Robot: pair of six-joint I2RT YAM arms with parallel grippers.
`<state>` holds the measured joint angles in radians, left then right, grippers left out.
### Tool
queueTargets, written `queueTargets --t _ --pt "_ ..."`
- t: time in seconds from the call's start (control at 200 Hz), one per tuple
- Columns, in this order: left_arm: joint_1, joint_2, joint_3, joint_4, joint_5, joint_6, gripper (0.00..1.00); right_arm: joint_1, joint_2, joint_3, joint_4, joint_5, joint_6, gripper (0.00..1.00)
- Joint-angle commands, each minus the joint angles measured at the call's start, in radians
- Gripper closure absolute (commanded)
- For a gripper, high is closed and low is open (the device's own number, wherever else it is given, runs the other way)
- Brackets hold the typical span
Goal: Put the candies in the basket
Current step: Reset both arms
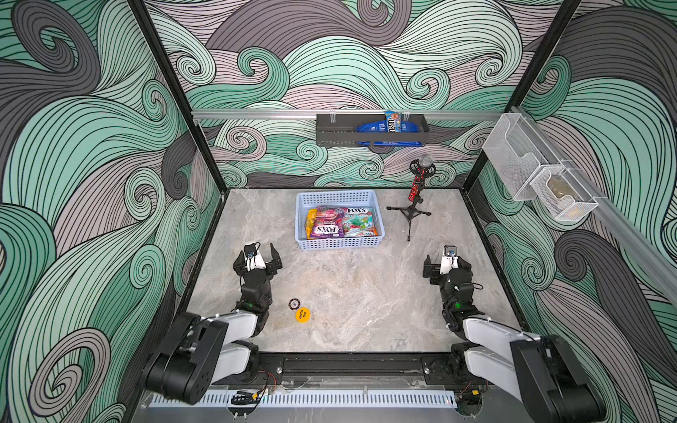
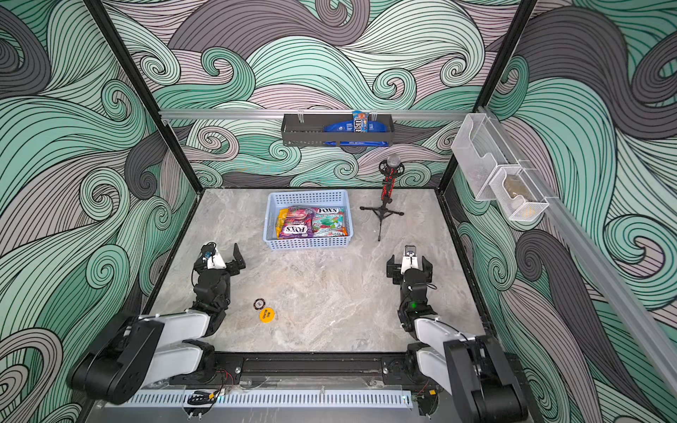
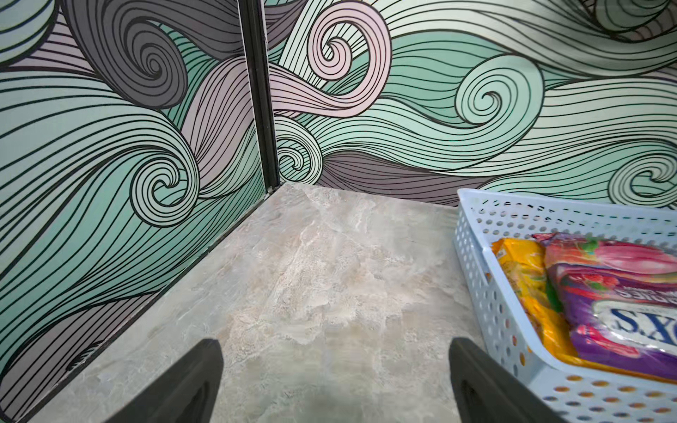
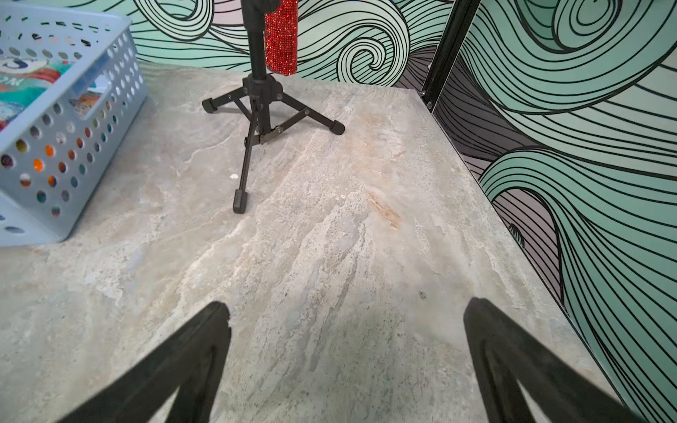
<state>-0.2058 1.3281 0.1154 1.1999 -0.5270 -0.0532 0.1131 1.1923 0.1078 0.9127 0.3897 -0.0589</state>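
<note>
Toward the far middle of the desk (image 1: 348,293) sits the basket (image 1: 339,197): light blue, perforated walls, flat on the surface. The candies (image 1: 340,223) lie inside it, overlapping. The purple FOX'S bag (image 1: 326,230) is by the near wall, with the green-white FOX'S mint bag (image 1: 358,219) to its right. The yellow bag (image 1: 310,221) is against the left wall, and an orange bag (image 1: 370,232) shows only an edge at the near right corner.

Desk surface is matte grey-beige marble look, with a rusty streak (image 4: 384,212) on the right side.

Left claw (image 1: 258,253) is low over the desk, near the basket's near left corner, jaws wide apart, nothing between them. Right claw (image 1: 446,258) is low on the right side, well apart from the basket, jaws wide apart, only bare desk between them.

A red glitter microphone on a black tripod (image 1: 417,194) stands right of the basket, not touching it. A yellow disc (image 1: 303,315) and a small dark chip (image 1: 294,303) lie just beside each other near the left arm.

Walls on three sides carry a swirl print in mint, grey and pale pink, with black posts (image 1: 176,95) at the corners. The back-wall rail (image 1: 256,114) holds a dark grey tray (image 1: 329,133) with blue snack packets (image 1: 384,127). The right-wall rail holds white wire mesh bins (image 1: 531,172).
</note>
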Motion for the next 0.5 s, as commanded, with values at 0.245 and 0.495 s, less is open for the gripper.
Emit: queueTargets --t 0.245,0.495 --pt "0.092 0.195 0.076 0.137 0.144 -0.027 0.01 -0.068 0.336 0.029 0.556 -0.051 0.034 0.0" --pt "0.092 0.236 0.079 0.198 0.153 0.003 0.01 -0.099 0.346 0.069 0.492 -0.17 0.025 0.0"
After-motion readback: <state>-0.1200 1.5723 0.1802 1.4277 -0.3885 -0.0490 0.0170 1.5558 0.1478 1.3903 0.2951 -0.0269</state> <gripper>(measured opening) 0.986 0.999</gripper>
